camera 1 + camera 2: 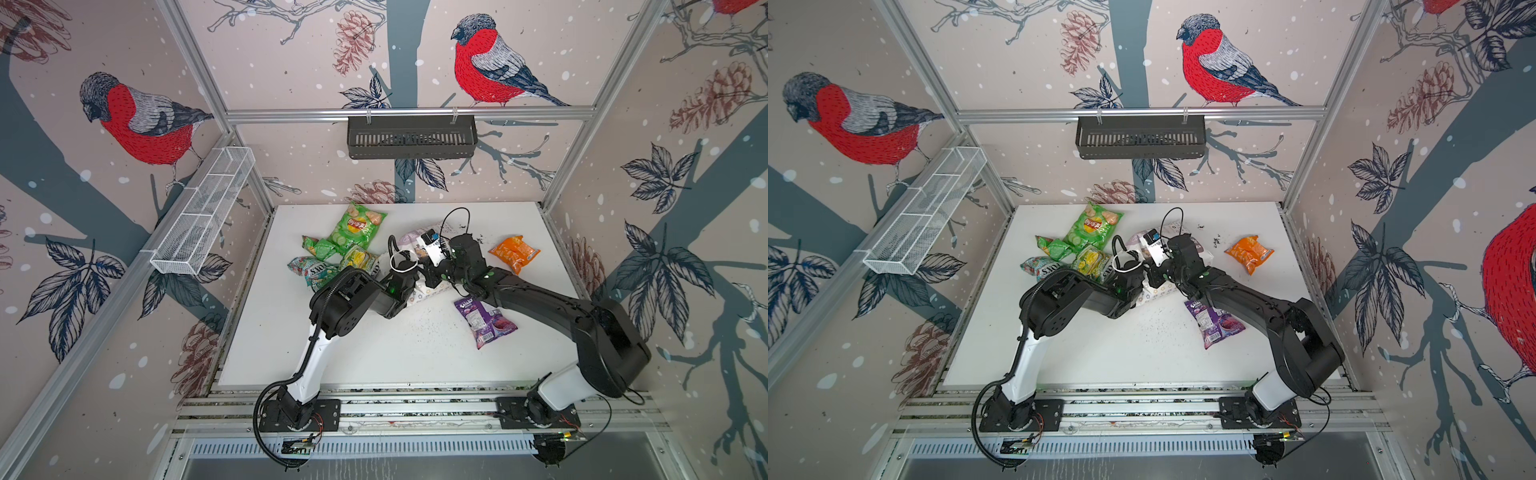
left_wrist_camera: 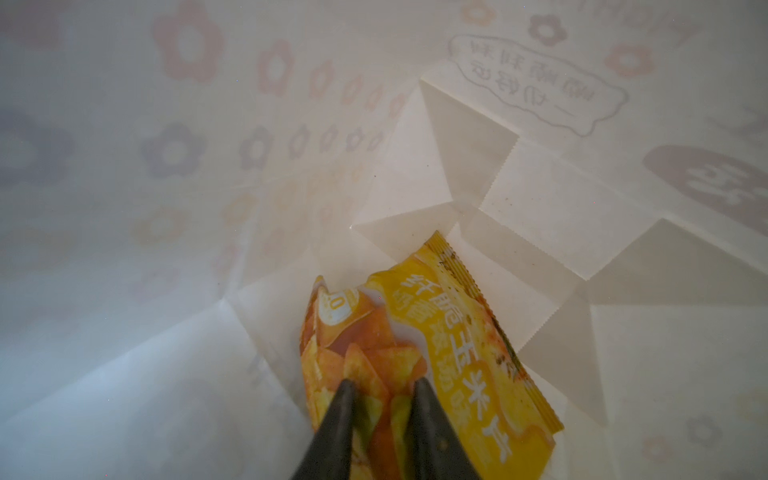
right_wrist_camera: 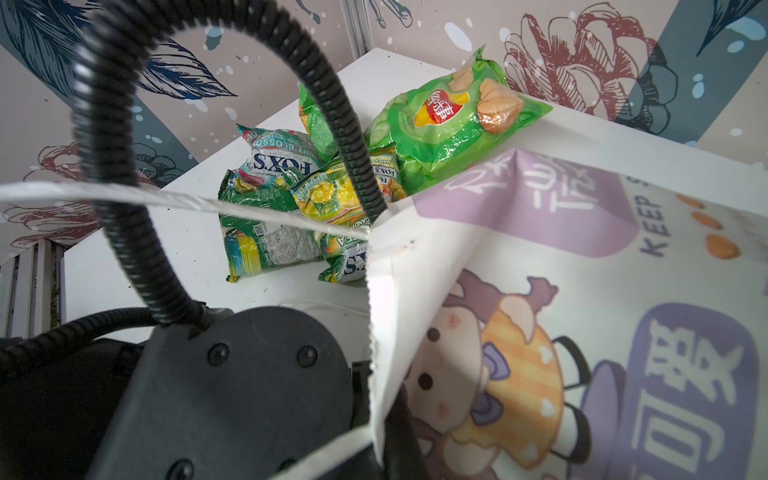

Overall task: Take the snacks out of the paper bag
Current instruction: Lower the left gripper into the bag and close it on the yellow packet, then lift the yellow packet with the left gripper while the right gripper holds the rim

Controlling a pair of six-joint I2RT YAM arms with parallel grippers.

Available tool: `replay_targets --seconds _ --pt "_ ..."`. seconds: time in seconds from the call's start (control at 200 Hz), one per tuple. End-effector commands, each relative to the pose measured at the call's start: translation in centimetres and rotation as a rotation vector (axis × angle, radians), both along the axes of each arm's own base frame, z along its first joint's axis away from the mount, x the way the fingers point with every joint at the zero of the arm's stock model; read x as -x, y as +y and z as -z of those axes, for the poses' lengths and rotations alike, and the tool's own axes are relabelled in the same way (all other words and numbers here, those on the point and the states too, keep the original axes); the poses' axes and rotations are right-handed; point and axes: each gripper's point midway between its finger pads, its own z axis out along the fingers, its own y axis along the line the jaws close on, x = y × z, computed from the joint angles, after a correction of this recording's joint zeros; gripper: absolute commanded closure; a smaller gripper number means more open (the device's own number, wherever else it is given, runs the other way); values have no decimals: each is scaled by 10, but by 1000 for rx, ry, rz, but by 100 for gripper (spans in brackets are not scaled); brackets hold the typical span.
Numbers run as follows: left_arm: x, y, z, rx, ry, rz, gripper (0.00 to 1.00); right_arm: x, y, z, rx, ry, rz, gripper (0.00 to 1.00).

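The white paper bag (image 1: pixel 428 293) lies on its side mid-table, with its mouth toward the arms. My left gripper (image 2: pixel 384 386) reaches inside it and is closing on a yellow-orange snack packet (image 2: pixel 449 340) lying on the bag's inner wall (image 2: pixel 166 249). From both top views that gripper is hidden in the bag. My right gripper (image 3: pixel 395 436) is shut on the bag's printed front rim (image 3: pixel 540 332). Out on the table lie a large green chip bag (image 1: pixel 357 226), a small green packet (image 1: pixel 320 247), a yellow-green one (image 1: pixel 357 257), a teal FOX'S one (image 1: pixel 309 270), an orange one (image 1: pixel 515 251) and a purple one (image 1: pixel 484 320).
A white mesh basket (image 1: pixel 203 212) hangs on the left wall and a black slotted basket (image 1: pixel 411 137) on the back rail. Dark crumbs (image 1: pixel 424 328) dot the white table (image 1: pixel 374 357) near its middle. The left arm's black hose (image 3: pixel 332 104) arcs over the bag's mouth.
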Motion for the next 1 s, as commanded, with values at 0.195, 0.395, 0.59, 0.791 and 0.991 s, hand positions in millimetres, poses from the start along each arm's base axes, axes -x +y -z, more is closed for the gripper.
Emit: replay_targets --seconds 0.195,0.395,0.59,0.791,0.991 --pt "-1 -11 -13 34 -23 32 100 11 -9 -4 -37 25 -35 100" --pt "10 10 -35 21 -57 -15 100 6 -37 3 -4 25 32 100" --pt "24 33 -55 23 -57 -33 100 5 -62 9 10 34 85 100" --pt "33 42 -60 40 -33 -31 100 4 -68 5 -2 36 103 100" --pt "37 56 -69 96 -11 -31 100 -4 -69 2 -8 48 142 100"
